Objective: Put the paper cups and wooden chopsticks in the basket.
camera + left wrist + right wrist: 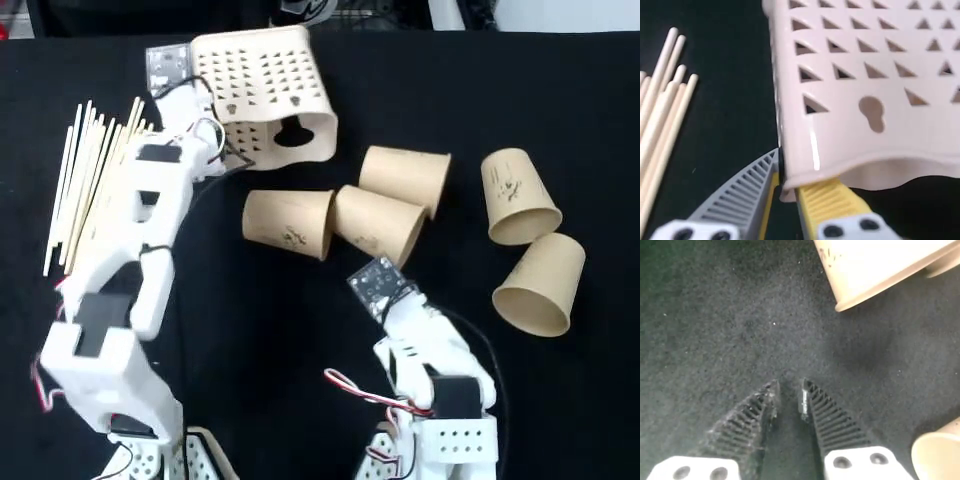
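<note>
Near the far edge of the table (250, 340), left of the middle: the basket (265, 90), tipped over with a perforated face up. No cup or stick to be seen inside.

Clamped at its near-left corner by the left gripper (782, 170): grey finger on one side of the wall, yellow finger on the other, jaws narrowed to the thickness of the plastic.

Along the left edge of the table, just beside that arm: the wooden chopsticks (85, 175), a loose sheaf lying flat.

In the middle of the table, just in front of the basket: three paper cups (380, 222) on their sides, close together. Toward the right edge, well apart from the basket: two more, also tipped over.

Toward the front edge, near the middle cups: the right gripper (787, 390), jaws almost together with only a thin gap, nothing between them, above bare black cloth.

Judged from this: nothing stowed so far. Probably the step in hand: setting the basket upright. Left after that: gathering all five cups and the whole sheaf of sticks.
</note>
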